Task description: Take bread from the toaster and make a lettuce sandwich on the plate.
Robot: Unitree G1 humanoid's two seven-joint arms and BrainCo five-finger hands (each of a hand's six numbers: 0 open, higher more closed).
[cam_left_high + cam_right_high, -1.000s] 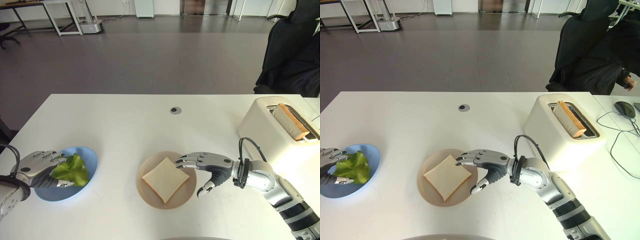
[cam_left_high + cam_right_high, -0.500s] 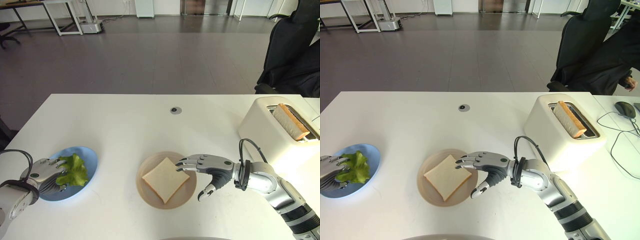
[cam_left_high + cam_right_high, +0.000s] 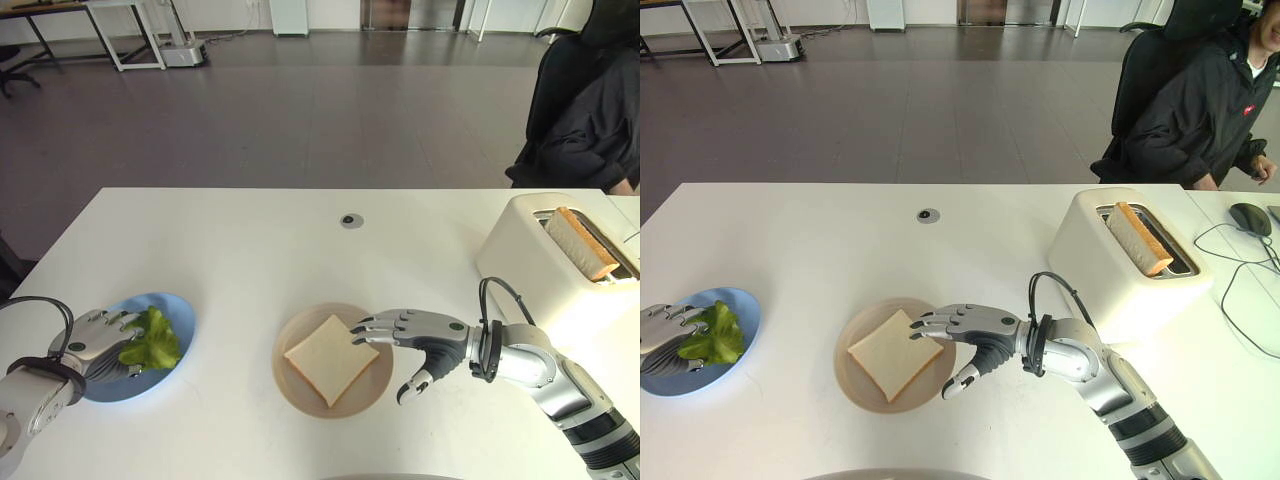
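so the step in hand looks like the lettuce grab, and i'd say the trick is a soft but full wrap: leaves are floppy and tear easily, so close around the bulk of it, lift straight up out of the blue bowl (image 3: 180,320), and only then carry it across to the plate (image 3: 300,395). i'd also clear the other arm off the plate first so the two don't bump, and drop the leaf flat and centred on the bread slice (image 3: 331,358) so the top slice will sit level. the lettuce (image 3: 152,343) is in that bowl, well off to the plate's left on the table (image 3: 250,250). the left robot hand (image 3: 95,340) is down in the bowl with its fingers still spread open at the leaf, not gripping it yet, and it hasn't been lifted. the right robot hand (image 3: 410,335) is at the plate's right edge, fingers spread and stretched out flat, tips on or just over the corner of the bread slice (can't tell which), thumb hooked down, holding nothing. the second slice (image 3: 580,243) stands in the toaster (image 3: 520,255), off to the plate's far right.
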